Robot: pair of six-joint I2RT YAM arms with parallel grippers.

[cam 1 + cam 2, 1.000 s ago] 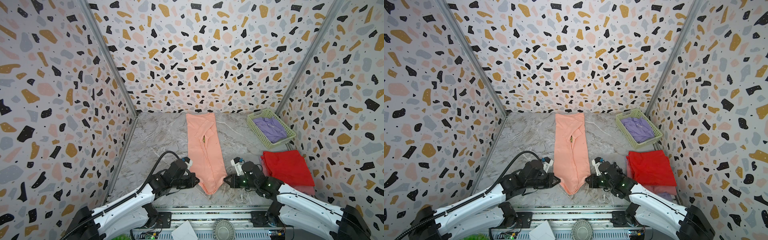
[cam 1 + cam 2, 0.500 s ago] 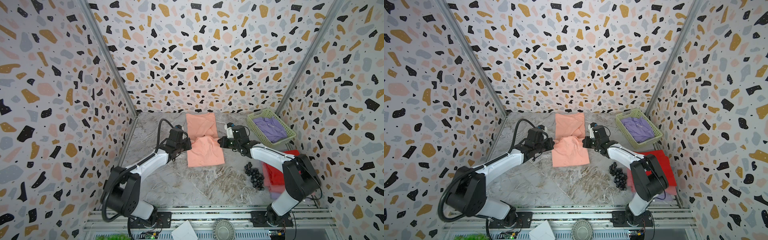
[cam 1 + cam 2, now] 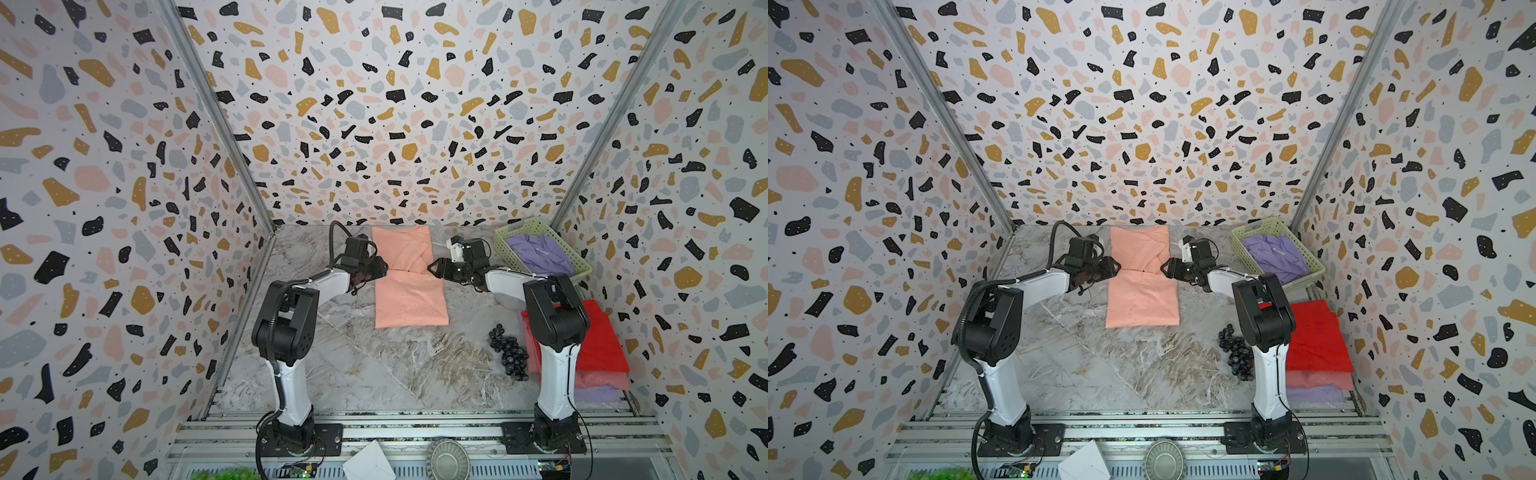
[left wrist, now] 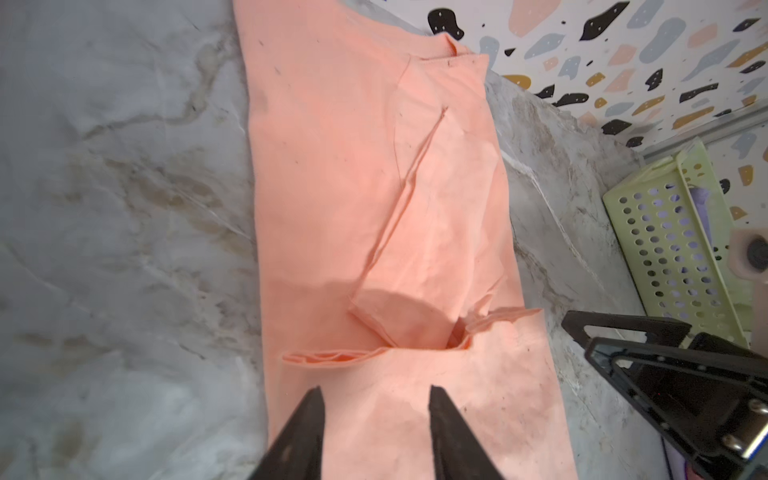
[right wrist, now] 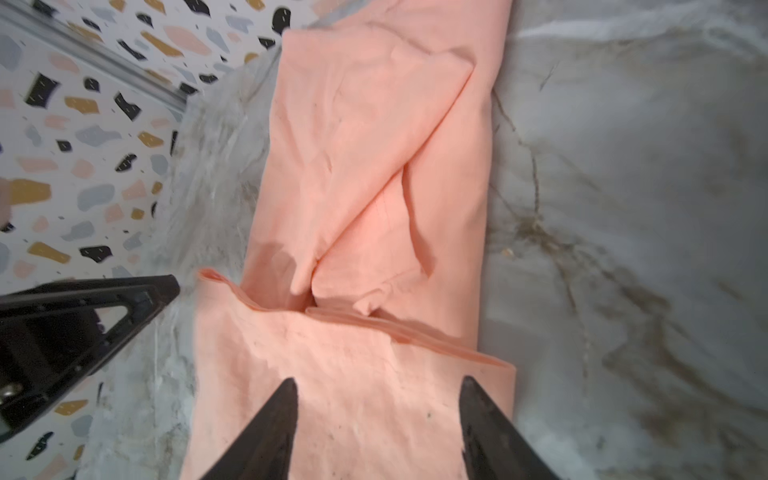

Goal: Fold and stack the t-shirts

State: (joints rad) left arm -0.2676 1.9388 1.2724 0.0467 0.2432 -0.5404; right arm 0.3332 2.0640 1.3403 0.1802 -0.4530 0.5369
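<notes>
Since the earlier frames both tools have let go of the peach shirt (image 3: 409,297). Its near end now lies folded over, with the hem across the middle.

Left tool (image 3: 384,268) and right tool (image 3: 430,268): jaws parted, nothing between them, one at each end of that hem, just over the cloth.

Count: five shirts.
- One peach, mid-bench (image 3: 374,374).
- One loose lavender shirt (image 3: 540,253) in the green basket (image 3: 524,224), far right.
- Three stacked near right: red shirt (image 3: 602,345) over pink shirt (image 3: 598,379) over bottom lavender shirt (image 3: 598,392).

One bunch of grapes (image 3: 508,351) lies just beside the stack.

The right arm covers the stack's left edge and part of the basket. No print shows on the peach cloth.
</notes>
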